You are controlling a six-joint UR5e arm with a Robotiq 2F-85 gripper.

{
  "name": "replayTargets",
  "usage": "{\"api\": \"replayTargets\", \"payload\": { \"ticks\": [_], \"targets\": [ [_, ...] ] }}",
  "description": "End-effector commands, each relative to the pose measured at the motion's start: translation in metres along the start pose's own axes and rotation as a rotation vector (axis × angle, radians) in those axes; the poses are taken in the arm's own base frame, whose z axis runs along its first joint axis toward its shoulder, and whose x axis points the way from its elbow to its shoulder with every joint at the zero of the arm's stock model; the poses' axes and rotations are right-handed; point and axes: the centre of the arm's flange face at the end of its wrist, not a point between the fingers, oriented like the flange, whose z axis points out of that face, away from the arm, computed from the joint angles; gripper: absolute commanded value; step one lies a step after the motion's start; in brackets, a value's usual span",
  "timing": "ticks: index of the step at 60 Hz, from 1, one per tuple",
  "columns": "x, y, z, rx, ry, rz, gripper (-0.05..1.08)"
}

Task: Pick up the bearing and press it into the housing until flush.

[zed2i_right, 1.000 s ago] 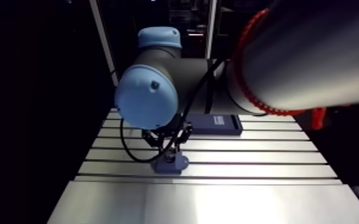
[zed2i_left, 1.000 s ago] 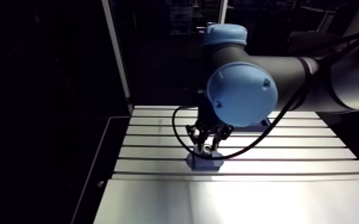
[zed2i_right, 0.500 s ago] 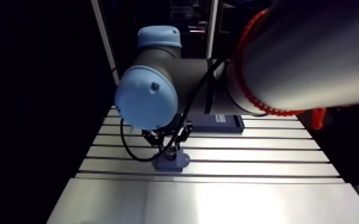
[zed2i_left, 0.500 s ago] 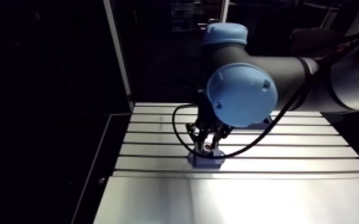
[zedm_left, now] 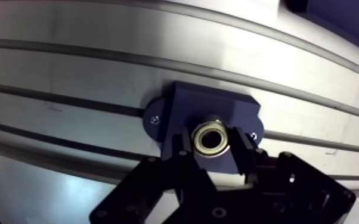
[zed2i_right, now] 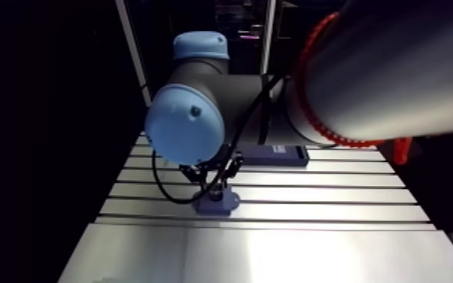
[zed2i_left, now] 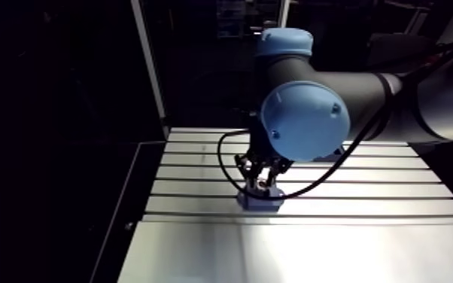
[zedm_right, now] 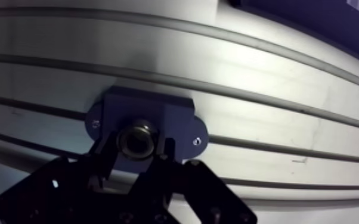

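In the arm view, the pincer (zed2i_left: 260, 184) is seen right at the blue housing (zed2i_left: 260, 202), which is set on the slotted surface (zed2i_left: 380, 205) directly under it. In the wrist view, the bearing (zedm_left: 210, 138) is clamped between the pincer's fingers (zedm_left: 243, 154) and is just above the housing's bore.

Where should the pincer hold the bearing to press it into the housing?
Grip the bearing by its outer ring, two opposite sides, coming straight down from above. It is round, bore facing up, at the housing; the pincer straddles it so.
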Motion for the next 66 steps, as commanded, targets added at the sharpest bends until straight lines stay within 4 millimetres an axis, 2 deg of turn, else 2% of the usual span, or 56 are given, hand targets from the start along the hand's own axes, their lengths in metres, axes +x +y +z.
{"api": "replayTargets", "payload": {
  "ticks": [1, 66],
  "targets": [
    [-0.0008, -0.0008, 0.0017, 0.001, -0.003, -0.003, 0.76],
    [-0.003, -0.0011, 0.0056, 0.001, -0.013, -0.004, 0.76]
  ]
}}
